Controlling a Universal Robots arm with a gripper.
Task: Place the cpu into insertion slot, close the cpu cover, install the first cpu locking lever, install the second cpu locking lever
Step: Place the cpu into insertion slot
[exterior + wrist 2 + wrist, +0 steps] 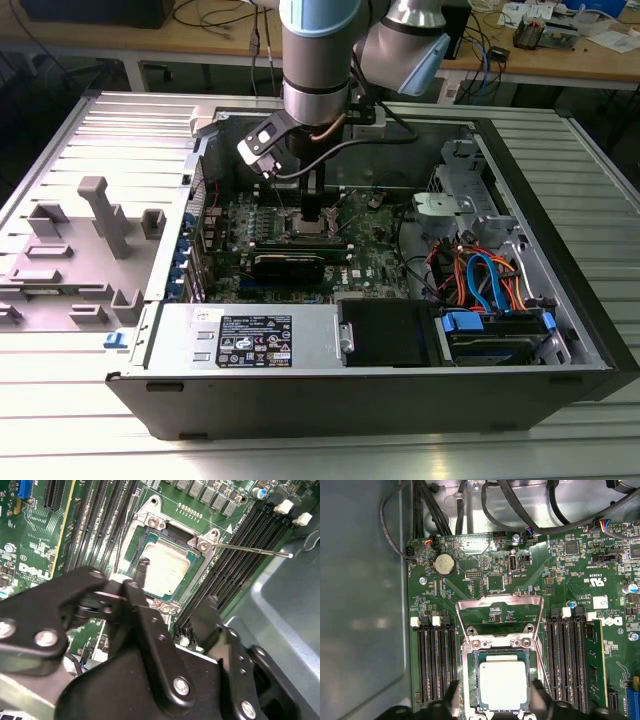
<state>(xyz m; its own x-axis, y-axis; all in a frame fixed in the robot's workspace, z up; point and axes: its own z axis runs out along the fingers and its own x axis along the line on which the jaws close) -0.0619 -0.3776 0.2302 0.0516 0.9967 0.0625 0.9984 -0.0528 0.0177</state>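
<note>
The black two-fingered gripper (312,212) on the grey and pale-blue robot arm (315,60) hung inside the open dark metal computer case (560,300), which lay on a ribbed silver table (320,450). It stood directly over the small square silver-rimmed insertion slot (305,228) near the middle of the large green circuit board (375,240). In the first wrist view the small flat square cpu (502,685), with its dull silver-grey metal top, lay flat in the insertion slot (469,672), already seated. The gripper (495,699) was spread and held nothing, its black fingers (452,697) standing one on each side of the cpu, just beside its edges; whether they touched the slot's rim could not be told. The thin square silver cpu cover (500,600), a frame plate with a large window, was swung open from the slot's rim on the side toward a round silver coin battery (444,565), with green board showing through the window. In the second wrist view a thin straight silver locking lever (250,550) ran out from a corner of the slot, above the long narrow black memory slots (240,567). A silver power supply box (250,335) lay along the case's near wall, orange and blue cables (480,280) were bundled at the exterior view's right, and grey plastic fixtures (100,215) stood on the table at the exterior view's left.
</note>
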